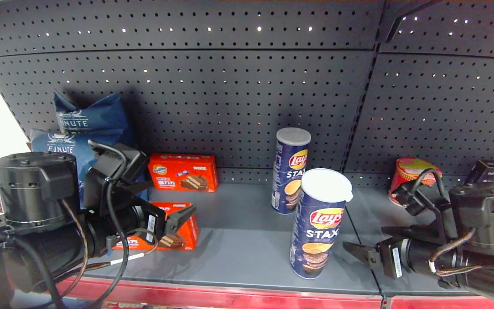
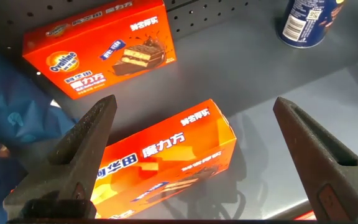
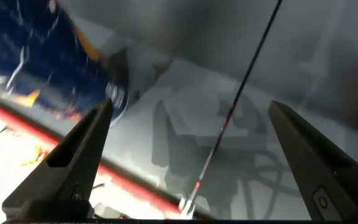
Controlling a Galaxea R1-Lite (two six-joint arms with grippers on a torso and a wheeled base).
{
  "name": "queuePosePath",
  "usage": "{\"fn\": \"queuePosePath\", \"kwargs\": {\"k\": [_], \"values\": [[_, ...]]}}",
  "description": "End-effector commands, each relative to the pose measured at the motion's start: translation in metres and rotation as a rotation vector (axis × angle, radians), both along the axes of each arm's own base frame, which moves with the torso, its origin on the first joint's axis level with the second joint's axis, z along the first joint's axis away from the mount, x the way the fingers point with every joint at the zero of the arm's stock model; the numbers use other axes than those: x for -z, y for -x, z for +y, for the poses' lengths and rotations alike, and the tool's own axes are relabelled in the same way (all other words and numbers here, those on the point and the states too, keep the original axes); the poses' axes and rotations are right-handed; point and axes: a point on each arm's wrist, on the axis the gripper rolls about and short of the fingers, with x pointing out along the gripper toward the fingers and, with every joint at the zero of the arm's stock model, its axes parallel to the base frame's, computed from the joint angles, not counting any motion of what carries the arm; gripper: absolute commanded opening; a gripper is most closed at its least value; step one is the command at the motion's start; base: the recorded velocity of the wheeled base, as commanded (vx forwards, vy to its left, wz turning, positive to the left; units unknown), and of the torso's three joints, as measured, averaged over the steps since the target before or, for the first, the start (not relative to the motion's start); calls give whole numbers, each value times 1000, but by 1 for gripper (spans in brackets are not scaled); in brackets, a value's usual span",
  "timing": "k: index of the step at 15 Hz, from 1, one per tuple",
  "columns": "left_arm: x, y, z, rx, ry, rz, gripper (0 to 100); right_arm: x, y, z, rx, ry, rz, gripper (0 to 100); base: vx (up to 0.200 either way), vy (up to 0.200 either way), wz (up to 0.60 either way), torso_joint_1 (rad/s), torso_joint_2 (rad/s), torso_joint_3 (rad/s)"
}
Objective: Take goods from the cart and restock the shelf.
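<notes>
Left pincer stands wide open, holding nothing, above the grey metal shelf. An orange rectangular cardboard box lies flat directly beneath it, within the span of its two fingers and apart from both. A second orange cardboard box lies beyond the fingertips, against the dark perforated back panel. Two blue foil bags stand to this pincer's outer side, one behind the other. Right pincer is likewise wide open and empty, level with the lower half of a blue cylindrical chip can with a white lid. That can stands upright near the shelf's red front edge, just beside the right pincer's fingertips on their inner side, outside the gap between them; contact cannot be confirmed. A second blue cylindrical can with a grey-white lid stands upright farther back, beyond the first and well apart from both pincers. A red and yellow round cup sits at the back of the shelf, beyond the right pincer.
</notes>
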Motion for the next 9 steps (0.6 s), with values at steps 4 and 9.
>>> {"fn": "queuePosePath", "kwargs": {"k": [4,9], "values": [[0,0,0,0,0,0,100,8,-7,11,-25,20,32,100,0,0,0,0,0,0],[1,0,0,-2,-1,2,100,10,-8,20,-56,25,40,100,0,0,0,0,0,0]]}}
